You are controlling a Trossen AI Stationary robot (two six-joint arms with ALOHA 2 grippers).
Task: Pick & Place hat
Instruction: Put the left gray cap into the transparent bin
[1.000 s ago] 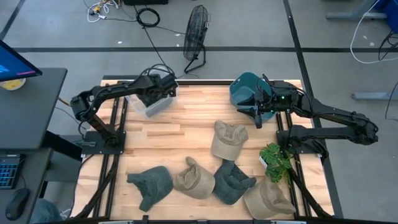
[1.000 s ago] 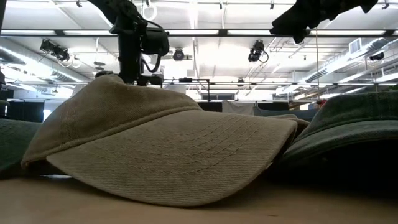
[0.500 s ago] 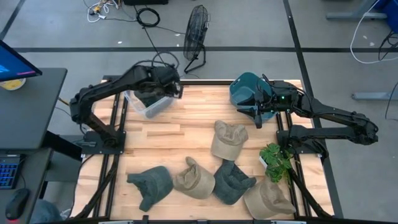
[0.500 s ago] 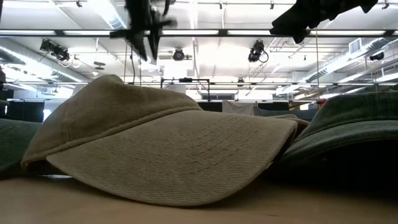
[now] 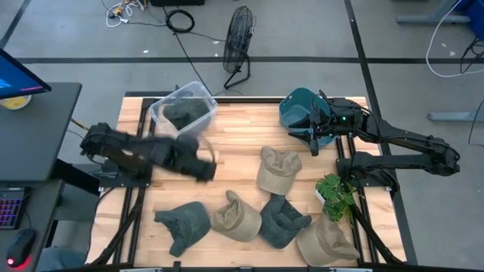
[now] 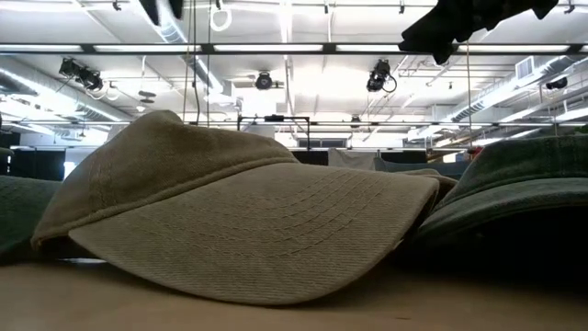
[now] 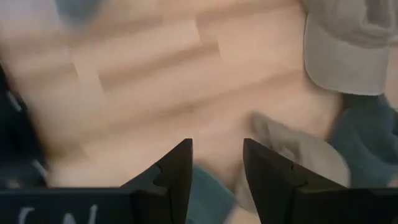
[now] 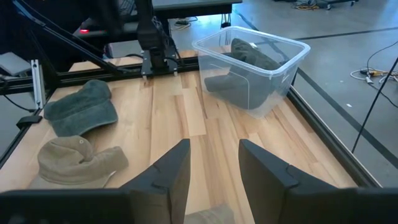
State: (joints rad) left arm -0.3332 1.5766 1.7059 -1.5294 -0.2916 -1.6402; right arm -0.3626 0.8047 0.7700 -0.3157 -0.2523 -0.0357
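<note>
A clear plastic bin (image 5: 184,112) stands at the table's far left with a dark green hat (image 5: 185,113) inside, also seen in the right wrist view (image 8: 249,65). Loose hats lie on the wood: a beige one (image 5: 276,170) in the middle, and a dark green (image 5: 184,223), a beige (image 5: 236,217), a dark green (image 5: 281,221) and a beige (image 5: 325,240) along the near edge. My left gripper (image 5: 204,166) hovers open and empty, blurred, between bin and near hats (image 7: 217,165). My right gripper (image 8: 214,165) waits open at the far right (image 5: 314,137).
A teal tub stands at the far right corner beside my right arm. A small potted plant (image 5: 333,195) stands at the right edge. The low view is filled by a beige hat (image 6: 239,221) and a green one (image 6: 514,198). Bare wood lies between bin and middle hat.
My left gripper has left the bin: it first rose above it, then swung fast toward the table's near edge and now hangs over the bare wood left of the middle. The bin with the dark green hat inside now shows uncovered.
</note>
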